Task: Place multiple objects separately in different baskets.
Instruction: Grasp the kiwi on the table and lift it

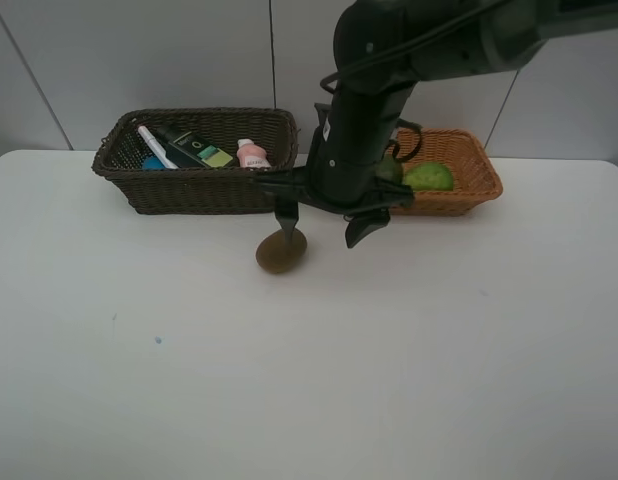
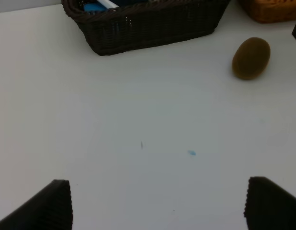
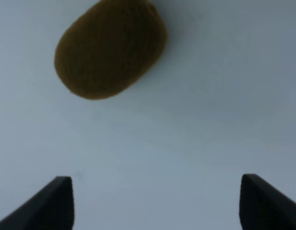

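Table (image 1: 289, 380) nearly bare; dark basket (image 1: 194, 190) and tan basket (image 1: 459, 195) already filled. Right gripper (image 1: 321, 222) poised wide over kiwi (image 1: 281, 250), seemingly not touching. Next: lower, close, carry to tan basket. Left gripper (image 2: 157, 203) wide, idle

Two baskets stand side by side along the tabletop's (image 1: 189, 380) far edge: deeper basket (image 1: 194, 185) left, shallower basket (image 1: 459, 190) right. The kiwi (image 1: 281, 250) lies on the tabletop just before the deeper basket's right end, well apart from the near edge.
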You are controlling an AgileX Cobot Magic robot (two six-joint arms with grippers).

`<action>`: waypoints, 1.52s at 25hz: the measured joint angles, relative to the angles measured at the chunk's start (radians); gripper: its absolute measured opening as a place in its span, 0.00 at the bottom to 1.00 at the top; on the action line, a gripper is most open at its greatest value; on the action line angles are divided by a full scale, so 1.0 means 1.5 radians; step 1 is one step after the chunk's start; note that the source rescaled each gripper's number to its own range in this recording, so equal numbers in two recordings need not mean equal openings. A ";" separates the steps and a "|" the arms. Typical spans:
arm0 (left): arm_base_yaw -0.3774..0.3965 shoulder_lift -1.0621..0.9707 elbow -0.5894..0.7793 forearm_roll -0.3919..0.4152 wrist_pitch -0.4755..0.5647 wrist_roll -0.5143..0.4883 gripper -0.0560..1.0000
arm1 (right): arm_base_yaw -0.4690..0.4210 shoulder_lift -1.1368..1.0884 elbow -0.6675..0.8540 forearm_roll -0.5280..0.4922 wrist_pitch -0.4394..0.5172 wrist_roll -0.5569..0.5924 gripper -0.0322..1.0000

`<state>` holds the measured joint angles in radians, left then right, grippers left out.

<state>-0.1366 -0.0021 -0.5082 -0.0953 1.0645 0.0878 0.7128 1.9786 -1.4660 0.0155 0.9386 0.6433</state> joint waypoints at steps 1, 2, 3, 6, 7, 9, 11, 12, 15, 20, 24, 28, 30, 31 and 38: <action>0.000 0.000 0.000 0.000 0.000 0.000 0.97 | -0.002 0.005 0.000 0.016 -0.008 0.025 0.80; 0.000 0.000 0.000 0.000 0.000 0.000 0.97 | -0.002 0.012 0.000 0.033 -0.018 0.047 0.80; 0.000 0.000 0.000 0.000 0.000 0.000 0.97 | -0.004 0.015 0.000 0.047 -0.031 0.074 0.80; 0.000 0.000 0.000 0.000 0.000 0.000 0.97 | -0.006 0.020 0.000 0.059 -0.078 0.165 0.80; 0.000 0.000 0.000 0.000 0.000 0.000 0.97 | -0.004 0.020 0.000 0.060 -0.098 0.193 0.80; 0.000 0.000 0.000 0.000 0.000 0.000 0.97 | 0.001 0.022 0.000 0.059 -0.137 0.255 0.80; 0.000 0.000 0.000 0.000 0.000 0.000 0.97 | 0.006 0.029 0.000 0.059 -0.168 0.303 0.80; 0.000 0.000 0.000 0.000 0.000 0.000 0.97 | 0.008 0.033 0.000 0.059 -0.175 0.320 0.80; 0.000 0.000 0.000 0.000 0.000 0.000 0.97 | 0.008 0.051 0.001 0.050 -0.169 0.338 0.80; 0.000 0.000 0.000 0.000 0.000 0.000 0.97 | 0.008 0.090 0.001 0.031 -0.169 0.344 0.80; 0.000 0.000 0.000 0.000 0.000 0.000 0.97 | 0.008 0.105 0.001 0.018 -0.206 0.344 0.80; 0.000 0.000 0.000 0.000 0.000 0.000 0.97 | 0.008 0.118 0.001 0.017 -0.235 0.345 0.80; 0.000 0.000 0.000 0.000 0.000 0.000 0.97 | 0.008 0.122 0.001 0.016 -0.245 0.346 0.80; 0.000 0.000 0.000 0.000 0.000 0.000 0.97 | 0.008 0.125 0.001 0.016 -0.251 0.346 0.80; 0.000 0.000 0.000 0.000 0.000 0.000 0.97 | 0.008 0.142 0.001 0.018 -0.280 0.348 0.80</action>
<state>-0.1366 -0.0021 -0.5082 -0.0953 1.0645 0.0878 0.7249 2.1912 -1.4651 0.0424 0.5193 1.1655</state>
